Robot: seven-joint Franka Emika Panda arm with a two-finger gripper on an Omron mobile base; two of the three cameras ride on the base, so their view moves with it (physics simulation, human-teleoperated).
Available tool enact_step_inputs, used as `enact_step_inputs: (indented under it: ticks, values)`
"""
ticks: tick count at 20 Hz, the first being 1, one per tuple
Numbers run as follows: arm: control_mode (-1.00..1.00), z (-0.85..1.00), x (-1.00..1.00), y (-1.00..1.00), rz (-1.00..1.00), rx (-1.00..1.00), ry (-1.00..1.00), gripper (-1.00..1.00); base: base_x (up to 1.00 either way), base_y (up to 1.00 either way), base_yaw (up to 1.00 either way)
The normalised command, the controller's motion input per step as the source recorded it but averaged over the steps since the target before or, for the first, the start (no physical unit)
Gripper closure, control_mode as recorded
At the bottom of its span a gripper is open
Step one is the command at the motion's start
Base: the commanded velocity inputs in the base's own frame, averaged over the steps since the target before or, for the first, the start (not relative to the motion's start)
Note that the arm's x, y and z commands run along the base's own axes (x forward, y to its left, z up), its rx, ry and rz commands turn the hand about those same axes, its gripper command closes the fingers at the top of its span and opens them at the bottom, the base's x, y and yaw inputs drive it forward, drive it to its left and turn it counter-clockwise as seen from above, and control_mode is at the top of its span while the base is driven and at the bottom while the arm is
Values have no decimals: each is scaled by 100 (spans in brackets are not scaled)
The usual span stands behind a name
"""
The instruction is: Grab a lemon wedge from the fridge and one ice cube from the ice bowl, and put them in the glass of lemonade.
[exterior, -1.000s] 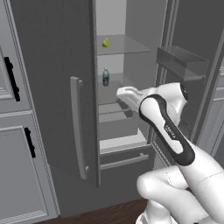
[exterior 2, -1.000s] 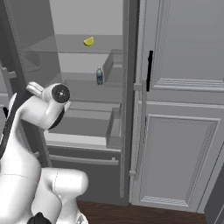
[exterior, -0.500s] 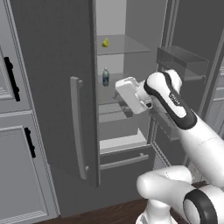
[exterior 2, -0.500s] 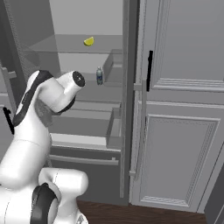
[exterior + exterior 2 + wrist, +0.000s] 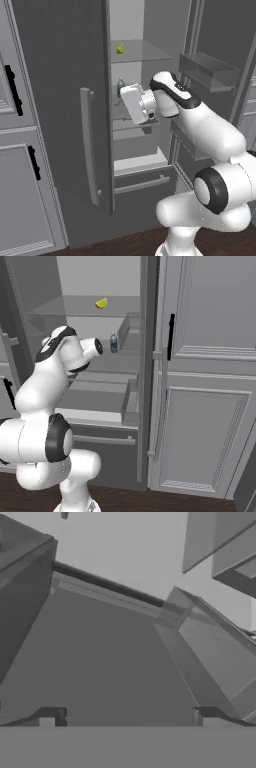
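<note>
nearest the cameras, the white arm rises from the base and bends forward into the open fridge, its hand at the middle shelves. in the hand view the gripper shows two dark fingertips set far apart at the bottom edge, wide open with nothing between them, facing the bare grey inner panel of the fridge's left door and a grey box-shaped bin at about 3 o'clock. in the left base view the hand sits near the centre of the frame, with the fridge's long grey bar handle at about 9 o'clock from it, on the door standing open, and the closed bottom drawer at about 6 o'clock. just beyond the hand, at about 10 o'clock from it, a small dark bottle with a pale label stands on a glass shelf; in the right base view the bottle is just at 3 o'clock from the hand. farthest back and higher, the lemon wedge lies on the upper glass shelf, at about 11 o'clock from the hand and well apart from it; in the right base view the wedge sits at about 1 o'clock above the arm. at 3 o'clock in that view stand panelled grey cabinets with a black handle.
</note>
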Motion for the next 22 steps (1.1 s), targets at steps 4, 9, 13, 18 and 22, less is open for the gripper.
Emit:
enact_step_inputs:
  ticks: [4,9,13,18,22]
  values:
    - [-100,-21,22,56,10,13,2,-100,0,0,0]
    - [-100,-18,-3,74,15,13,0,-100,0,0,0]
    - [-100,-3,-28,75,17,13,0,-100,0,0,0]
    - [-100,0,-33,76,17,11,0,-100,0,0,0]
    - [-100,0,-30,86,13,7,0,-100,0,0,0]
